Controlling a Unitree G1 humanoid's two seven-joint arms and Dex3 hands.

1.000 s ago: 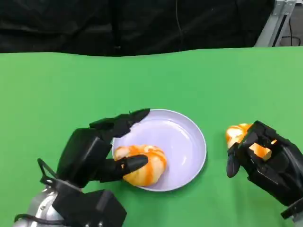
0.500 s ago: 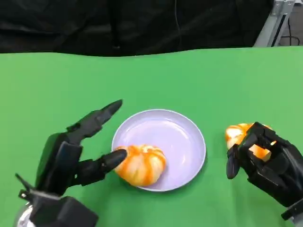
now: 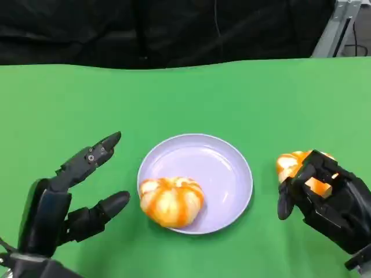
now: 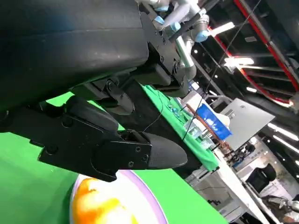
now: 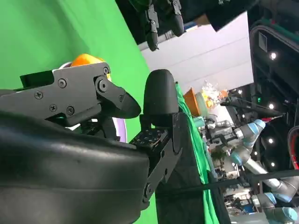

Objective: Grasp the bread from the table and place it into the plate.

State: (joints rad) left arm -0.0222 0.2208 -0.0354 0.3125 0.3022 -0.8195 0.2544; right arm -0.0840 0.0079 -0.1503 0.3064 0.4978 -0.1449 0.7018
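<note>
An orange-and-white striped bread [image 3: 172, 201] lies on the near left part of the lilac plate [image 3: 223, 162]. My left hand [image 3: 64, 197] hovers to the left of the plate, fingers spread, holding nothing and clear of the bread. The left wrist view looks past the fingers [image 4: 117, 149] to the same bread [image 4: 100, 207] on the plate's rim [image 4: 152, 205]. To the right of the plate, my right hand [image 3: 327, 197] curls around a second orange bread [image 3: 290, 163]. That bread [image 5: 86, 59] peeks out beyond the right hand's fingers [image 5: 93, 102].
The green tablecloth [image 3: 185, 98] stretches wide behind the plate to a black backdrop [image 3: 174, 29]. A metal frame [image 3: 342, 23] stands at the far right corner.
My left hand has let go of the bread on the plate and drawn back to the left with its fingers opened. The bread stays on the plate. The right hand has not moved.
</note>
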